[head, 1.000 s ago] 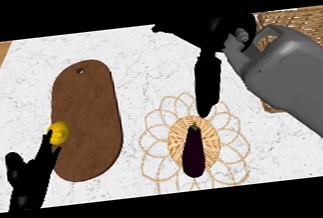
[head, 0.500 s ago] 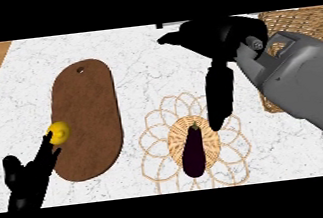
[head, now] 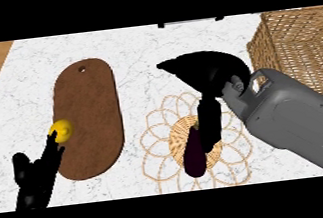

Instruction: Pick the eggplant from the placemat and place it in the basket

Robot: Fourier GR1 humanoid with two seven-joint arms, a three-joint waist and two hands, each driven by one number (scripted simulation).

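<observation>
Basket: woven basket (head: pixel 294 40) at the table's (head: pixel 143 47) far right corner. We see only a wall and its rim, nothing visible in it, and its right side is cut off by the view's edge.
Eggplant: dark purple eggplant (head: pixel 192 159) lying lengthwise on the middle of the placemat (head: pixel 158 131), well apart from the basket.
Placemat: round, woven, with looped petals at its border, flat on the table just right of the cutting board.
Right hand: here is the right hand (head: pixel 208 73) over the placemat's far side, palm above. Its straight fingers (head: pixel 209 120) point down along the eggplant's right flank, uncurled and holding nothing.
Contact: the fingers overlap the eggplant's upper right edge, but whether they touch it cannot be told from this angle.
Right forearm: the grey forearm (head: pixel 300 125) covers the table's right part and the basket's near corner.
Cutting board: brown oval cutting board (head: pixel 88 96) on the left, with a small yellow fruit (head: pixel 62 129) on its left edge.
Left hand: the left hand (head: pixel 33 181) rests at the lower left with fingers up and relaxed, one fingertip just at the yellow fruit.
Hard to make out: the eggplant's stem end, just left of the black fingers.
</observation>
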